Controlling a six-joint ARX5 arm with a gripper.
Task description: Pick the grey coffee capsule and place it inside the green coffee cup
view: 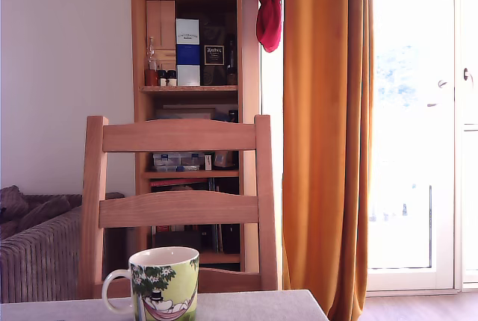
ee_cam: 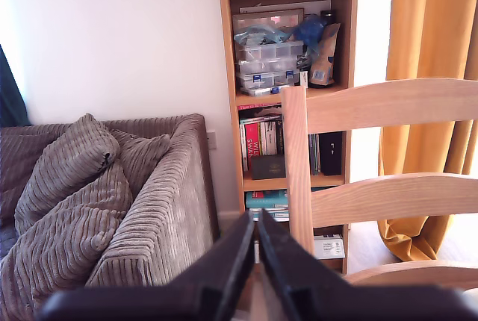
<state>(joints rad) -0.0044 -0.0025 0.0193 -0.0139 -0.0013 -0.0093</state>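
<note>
The green coffee cup (view: pixel 164 284) stands on the grey table (view: pixel 254 306) at the bottom of the exterior view. It is light green with dark leaves and a hammock figure, and its white handle points to the exterior view's left. The grey coffee capsule shows in neither view. My gripper (ee_cam: pixel 255 224) appears only in the wrist view. Its black fingers (ee_cam: pixel 224 269) meet at the tips, with nothing visible between them. It is held level, facing the sofa and the chair rather than the table. The cup is almost out of the wrist view.
A wooden chair (view: pixel 179 209) stands just behind the table, its back rails (ee_cam: pixel 388 104) close to the gripper. Beyond it are a bookshelf (view: pixel 190 75), an orange curtain (view: pixel 325 134) and a grey corduroy sofa (ee_cam: pixel 112 201) with cushions.
</note>
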